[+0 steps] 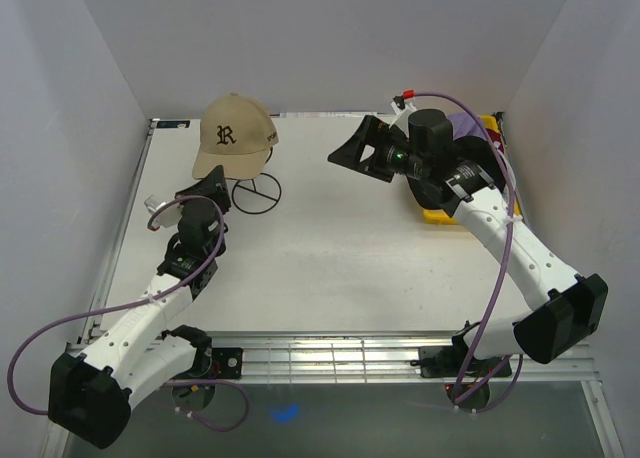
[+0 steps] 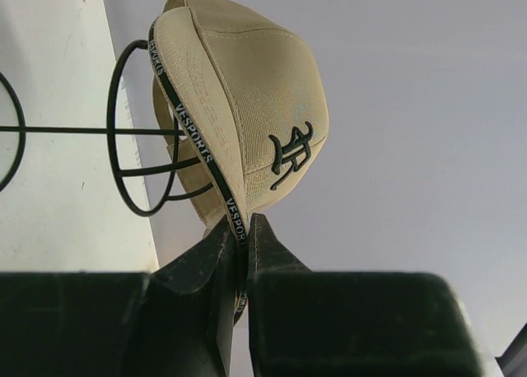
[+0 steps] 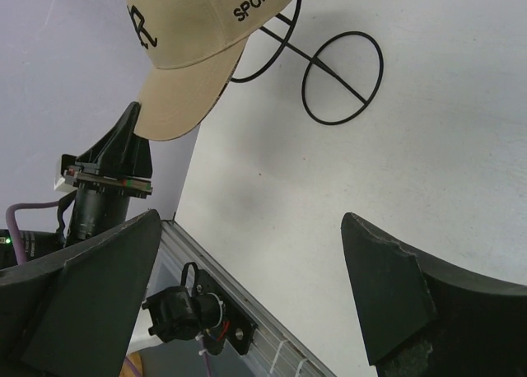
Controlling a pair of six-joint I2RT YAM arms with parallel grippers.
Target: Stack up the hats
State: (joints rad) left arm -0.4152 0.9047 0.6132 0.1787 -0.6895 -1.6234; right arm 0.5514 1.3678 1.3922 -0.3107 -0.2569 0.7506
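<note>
A matte white table (image 1: 330, 268) fills a booth of plain pale grey walls (image 1: 300, 38), with a ribbed aluminium rail (image 1: 330, 350) along its near edge. Toward the far left corner stands a black wire stand (image 1: 256, 194) on a ring foot, and the tan baseball cap (image 1: 236, 133) is held over it, brim tipped toward the near left. The cap's front carries a black blackletter "R", its side reads "SPORT", and the black tape along the brim's edge shows "VESPORTS" repeated. Just near-left of the stand, the left gripper (image 2: 245, 233) is clenched on the edge of the cap's brim. Well to the right of the stand, the right gripper (image 1: 352, 148) hangs over bare table with its fingers spread wide and nothing between them. Farther right again, a yellow bin (image 1: 438, 216) lies largely hidden behind that arm, with a lavender cap (image 1: 466, 128) showing in it. Purple cables (image 1: 40, 348) loop along both arms.
</note>
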